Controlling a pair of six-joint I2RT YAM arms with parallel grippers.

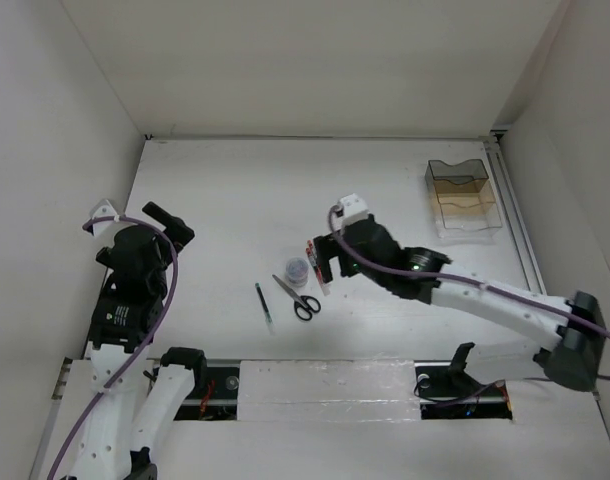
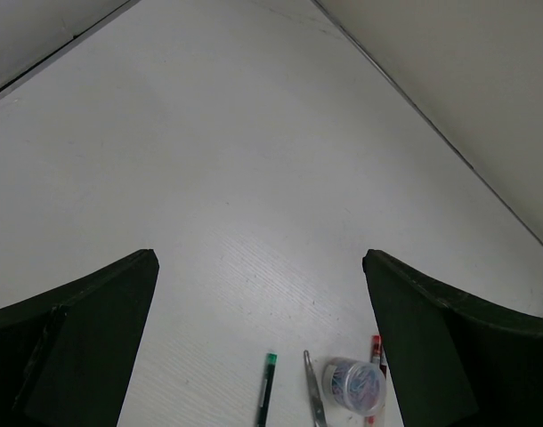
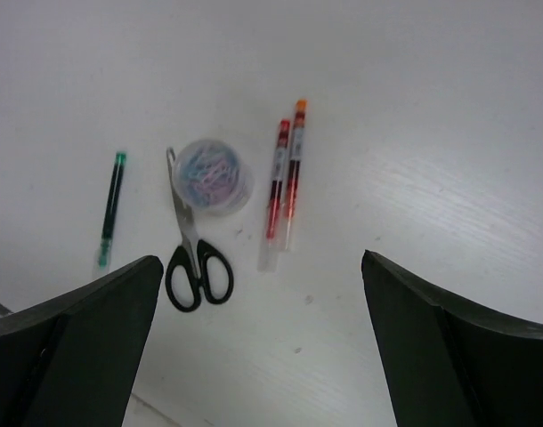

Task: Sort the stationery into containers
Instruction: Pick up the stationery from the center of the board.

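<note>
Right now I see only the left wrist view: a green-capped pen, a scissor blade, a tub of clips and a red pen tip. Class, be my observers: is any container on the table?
Observer: Yes, a smoky-brown organiser stands at the table's far right corner.
Operator: How many red pens are there?
Observer: Two. A red-capped pen lies parallel beside an orange-capped pen.
Operator: Where is the other arm?
Observer: The right arm reaches over the items, jaws open.
</note>
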